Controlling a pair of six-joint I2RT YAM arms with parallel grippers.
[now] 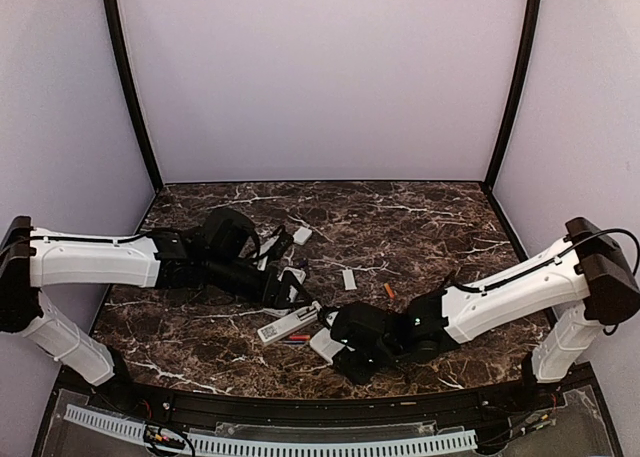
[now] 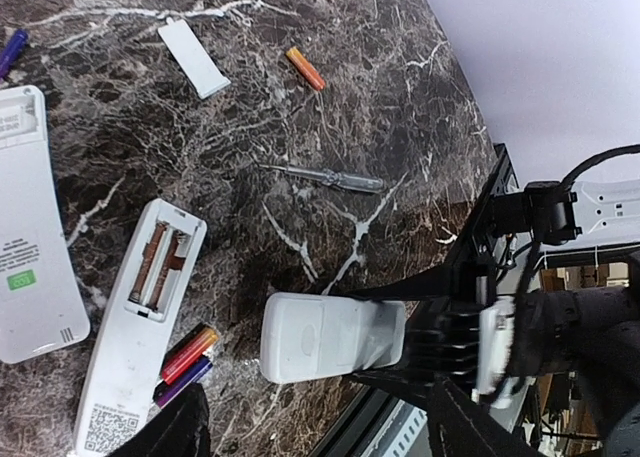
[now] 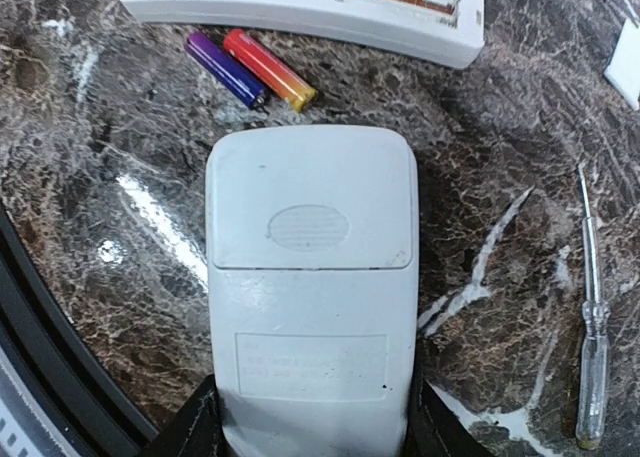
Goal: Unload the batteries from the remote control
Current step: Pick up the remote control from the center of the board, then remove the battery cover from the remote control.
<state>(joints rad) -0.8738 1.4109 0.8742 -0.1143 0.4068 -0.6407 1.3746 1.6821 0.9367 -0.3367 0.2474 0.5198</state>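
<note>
A white remote control [image 3: 310, 277] lies back up on the marble table near the front edge, its battery cover in place. My right gripper [image 3: 312, 427] is shut on its near end, one finger against each side. A second remote [image 2: 140, 317] lies beside it with an empty, uncovered battery bay. Two batteries, one red-orange [image 3: 268, 69] and one purple [image 3: 222, 67], lie side by side between the two remotes. Another orange battery [image 2: 305, 67] rests farther out. My left gripper [image 2: 320, 437] hovers open above the held remote [image 2: 333, 337], holding nothing.
A third white remote [image 2: 30, 227] lies to the left. A thin screwdriver [image 2: 325, 177] lies in the middle of the table. A loose white cover [image 2: 193, 57] and a purple cell [image 2: 10, 47] lie farther back. The table's front rail [image 1: 320, 407] runs close to the right gripper.
</note>
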